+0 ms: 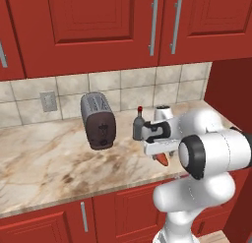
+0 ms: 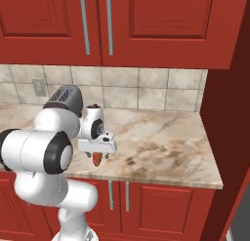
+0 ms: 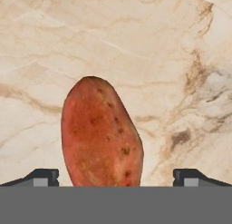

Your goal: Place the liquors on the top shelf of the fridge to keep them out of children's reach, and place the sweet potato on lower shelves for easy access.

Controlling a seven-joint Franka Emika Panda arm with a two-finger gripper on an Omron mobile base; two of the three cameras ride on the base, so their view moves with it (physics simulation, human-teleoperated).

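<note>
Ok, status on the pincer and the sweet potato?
Pincer open, above counter. Sweet potato lying between the fingertips, not gripped. Nothing in the way.

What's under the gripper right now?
The sweet potato lies on the marble counter directly below the open gripper, between its two fingertips. In the left base view only its tip pokes out; the hand covers the rest.

counter (image 3: 181, 60): polished beige marble, brown veins
sweet potato (image 3: 100, 134): matt orange-red skin, dark pits
toaster (image 1: 97, 120): brushed dark metal
cabinets (image 1: 93, 25): smooth red painted wood, metal bar handles
backsplash (image 2: 146, 89): matt beige tile
</note>
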